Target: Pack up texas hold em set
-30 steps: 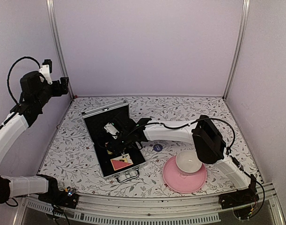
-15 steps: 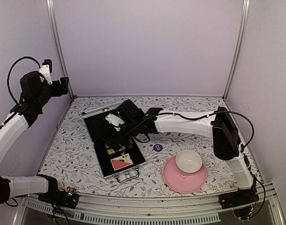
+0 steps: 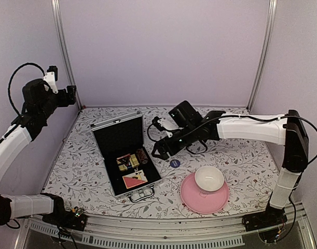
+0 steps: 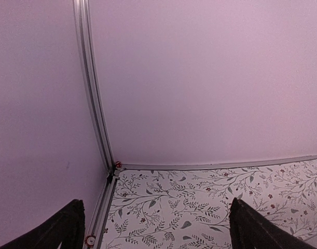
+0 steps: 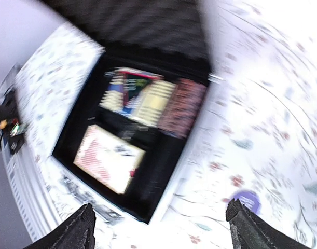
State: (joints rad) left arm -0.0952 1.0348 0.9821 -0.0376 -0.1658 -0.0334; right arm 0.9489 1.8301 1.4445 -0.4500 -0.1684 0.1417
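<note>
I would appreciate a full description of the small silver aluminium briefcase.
The small silver aluminium briefcase lies open on the floral table, lid tilted back, black lining showing, metal handle at the near edge. It holds a pink card box, a gold-and-dark card box and dark red chips.

There is one silver briefcase (image 3: pixel 116 137), and the card boxes number two — one red-and-pink box (image 3: pixel 133 180) and one gold-and-dark box (image 3: pixel 126 162). The chips that can be seen make a single dark red chip stack (image 3: pixel 142 155), and there is also just one blue disc (image 3: pixel 174 163), one pink plate (image 3: pixel 192 201) and one white bowl (image 3: pixel 209 179). The robot arms come to two, one left arm (image 3: pixel 13 142) and one right arm (image 3: pixel 249 127) — and there is one floral-patterned table (image 3: pixel 241 155) under everything.
</note>
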